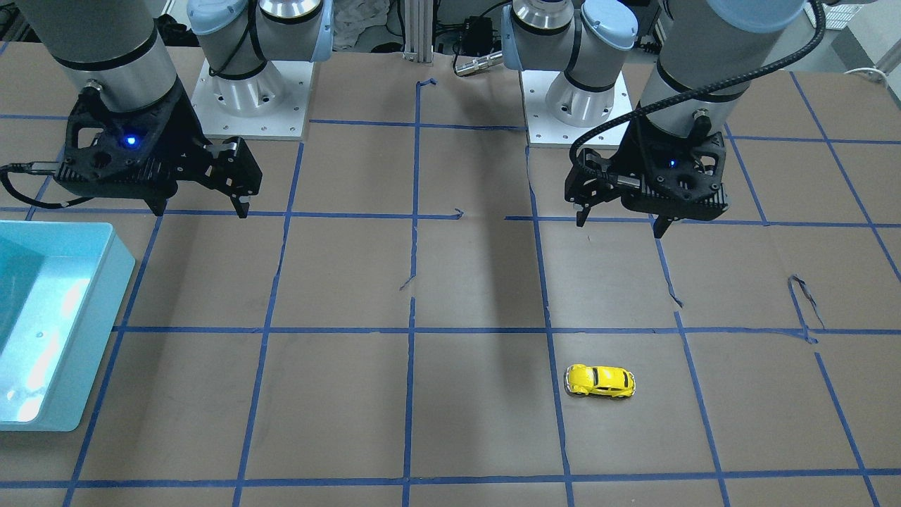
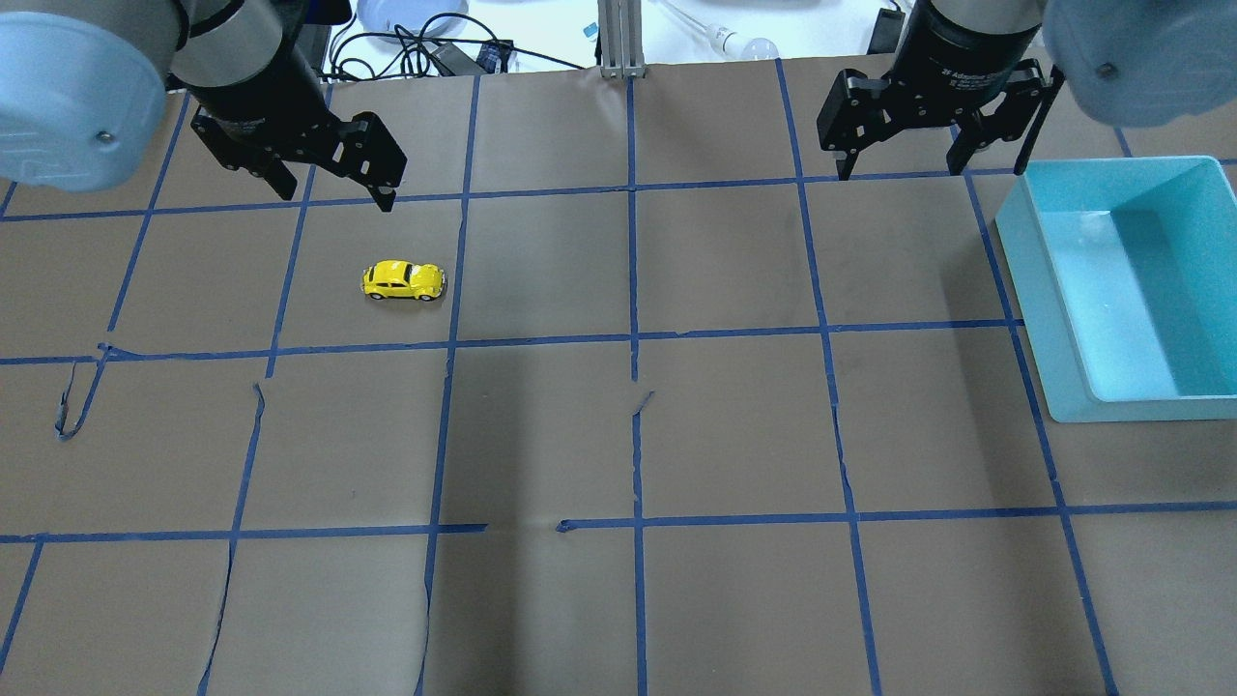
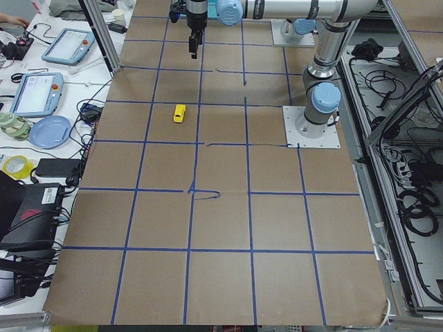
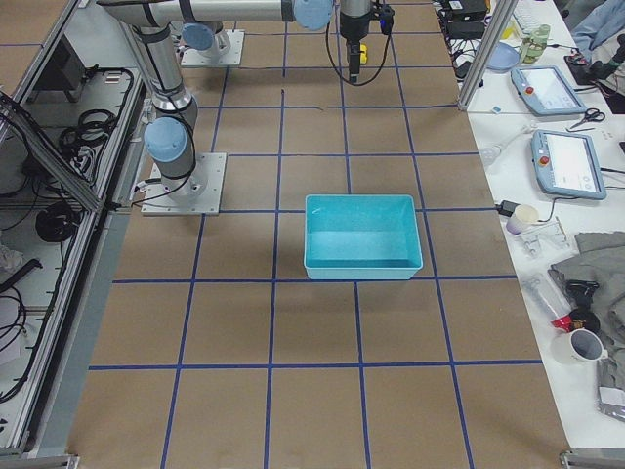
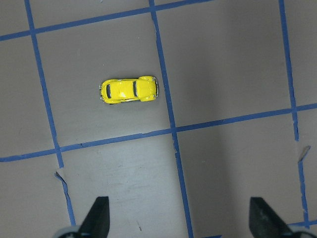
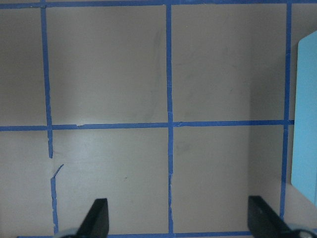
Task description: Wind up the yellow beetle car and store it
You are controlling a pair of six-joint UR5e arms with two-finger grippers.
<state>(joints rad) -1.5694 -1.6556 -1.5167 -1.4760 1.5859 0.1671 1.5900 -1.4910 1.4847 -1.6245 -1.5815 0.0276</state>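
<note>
Both jaws wide, left wrist view shows yellow beetle car (image 5: 129,90), right's blue bin (image 6: 304,114)

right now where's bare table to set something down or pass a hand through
Bare: the wide middle squares between the yellow beetle car and the teal bin. Crowded: the square holding the car, near the open left hand, and the strip beside the bin, near the open right hand.

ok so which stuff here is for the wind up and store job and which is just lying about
For the job: yellow beetle car, left gripper, right gripper, and probably the teal bin for storage.
Just lying about: tablet, blue plate, tape roll.
</note>
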